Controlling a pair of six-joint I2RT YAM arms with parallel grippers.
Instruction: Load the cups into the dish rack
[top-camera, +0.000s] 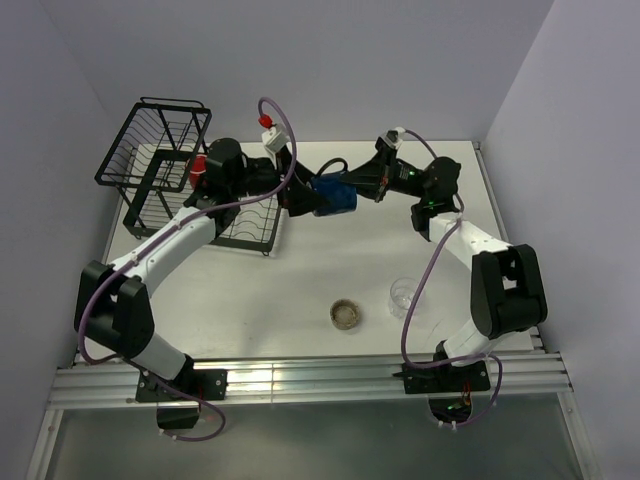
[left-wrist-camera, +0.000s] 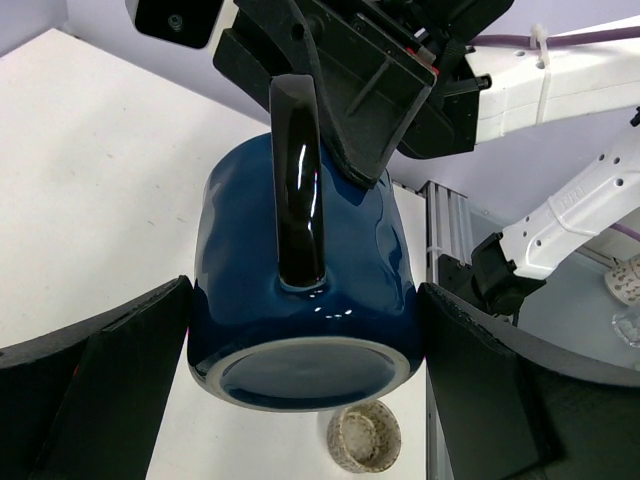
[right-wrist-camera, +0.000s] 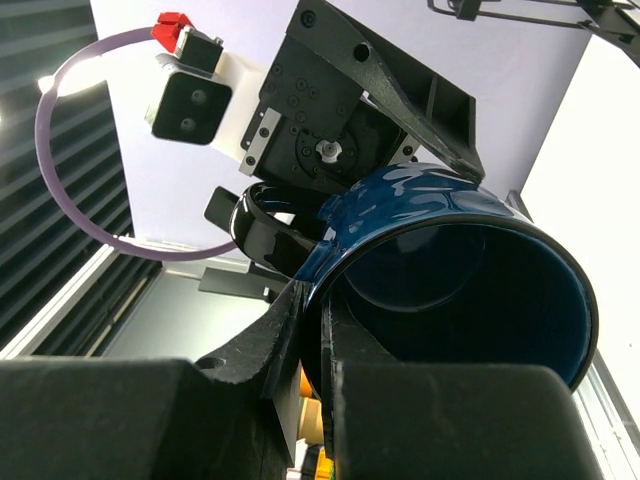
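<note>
Dark blue mug (top-camera: 336, 195) is held above the table (top-camera: 330, 265), just right of the dish rack (top-camera: 150, 150). It is turned on its side, with the base toward the left gripper (left-wrist-camera: 305, 345). That gripper is open around the body near the base, and its pads are seen beside both walls, not yet closed on them. Right gripper (right-wrist-camera: 320, 330) is clamped on the rim, one finger inside and one outside, beside the handle (left-wrist-camera: 298, 180).

The mug is judged to be stiff glazed ceramic: fairly heavy, slick, and chippable if dropped. The rim pinch is judged prone to swing, and the hold across the walls, clear of the handle, is judged safer.

Red mug (top-camera: 199, 170) is seen at the rack. Clear tumbler (top-camera: 404, 296) and other tumbler (top-camera: 346, 314) are seen on the table.
</note>
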